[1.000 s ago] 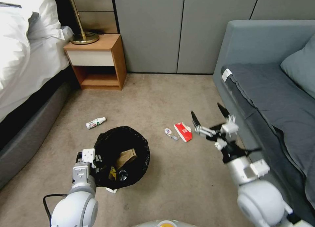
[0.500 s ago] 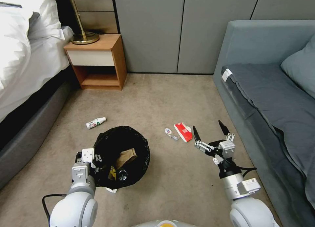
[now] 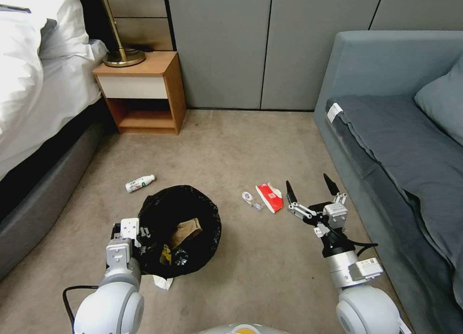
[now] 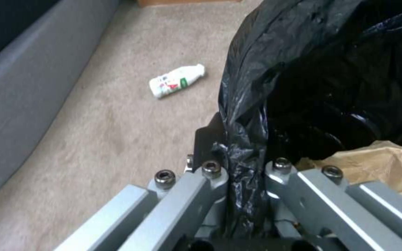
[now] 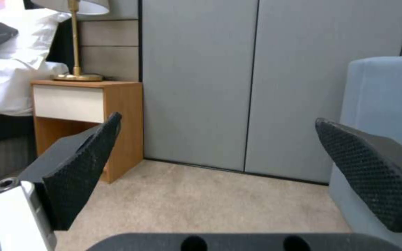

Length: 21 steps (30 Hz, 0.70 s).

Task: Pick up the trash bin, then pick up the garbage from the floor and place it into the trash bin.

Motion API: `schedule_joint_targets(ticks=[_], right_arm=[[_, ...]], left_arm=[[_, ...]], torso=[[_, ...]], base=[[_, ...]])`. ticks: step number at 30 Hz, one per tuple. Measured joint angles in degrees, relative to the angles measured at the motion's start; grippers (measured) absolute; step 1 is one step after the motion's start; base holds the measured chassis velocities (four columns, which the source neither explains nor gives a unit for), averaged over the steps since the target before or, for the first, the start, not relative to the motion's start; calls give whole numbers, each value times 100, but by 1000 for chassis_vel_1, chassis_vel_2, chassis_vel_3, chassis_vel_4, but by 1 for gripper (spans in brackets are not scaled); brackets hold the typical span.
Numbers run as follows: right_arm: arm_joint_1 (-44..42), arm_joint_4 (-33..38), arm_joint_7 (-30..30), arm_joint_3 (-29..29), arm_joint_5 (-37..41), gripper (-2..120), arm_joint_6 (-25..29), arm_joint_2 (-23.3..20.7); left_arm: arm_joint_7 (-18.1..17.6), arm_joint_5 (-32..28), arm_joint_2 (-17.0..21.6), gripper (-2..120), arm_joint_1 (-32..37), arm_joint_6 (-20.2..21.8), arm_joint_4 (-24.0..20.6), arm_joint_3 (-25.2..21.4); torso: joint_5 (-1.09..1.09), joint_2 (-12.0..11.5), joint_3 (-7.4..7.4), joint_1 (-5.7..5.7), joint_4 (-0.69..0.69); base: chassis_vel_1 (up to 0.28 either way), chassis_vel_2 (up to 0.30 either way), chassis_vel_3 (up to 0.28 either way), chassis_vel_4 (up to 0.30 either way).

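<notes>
The trash bin [image 3: 193, 208], lined with a glossy black bag, is held up off the carpet with a brown paper bag [image 3: 185, 231] and dark litter inside. My left gripper [image 3: 143, 237] is shut on the bin's near-left rim; the left wrist view shows the bag's fold [image 4: 240, 139] pinched between the fingers. Garbage lies on the floor: a white bottle [image 3: 140, 183] left of the bin, also in the left wrist view [image 4: 177, 81], a small clear bottle [image 3: 251, 199] and a red carton [image 3: 268, 197] to its right. My right gripper [image 3: 307, 182] hangs open well above the floor, holding nothing.
A wooden nightstand [image 3: 144, 90] with a brass lamp [image 3: 123, 56] stands at the back left beside the bed [image 3: 34, 92]. A grey sofa [image 3: 395, 141] runs along the right, close to my right arm. A white scrap [image 3: 163, 282] sticks out under the bin.
My right arm has come down a little, its open gripper still well above the floor. The left gripper and the bin have stayed put.
</notes>
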Motion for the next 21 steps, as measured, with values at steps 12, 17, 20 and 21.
schedule_joint_targets(ticks=[12,17,20,21], right_arm=[[-26,45,-30,28,10,100,1,-43],[-7,10,-217,78,-16,100,129,-67],[29,-59,-353,107,-93,100,289,-69],[49,-95,-399,117,-150,100,345,-66]], left_arm=[[-2,8,5,1,27,0,-41,9],[-2,7,6,1,23,0,-47,8],[-2,6,2,1,20,0,-48,7],[-2,5,-2,1,18,0,-49,5]], torso=[[-1,0,0,0,-1],[-1,0,0,0,0],[-1,0,1,0,-1],[-2,0,0,0,-1]], base=[[-127,134,129,-128],[-126,119,118,-119],[-109,94,63,-77],[-88,44,38,-78]])
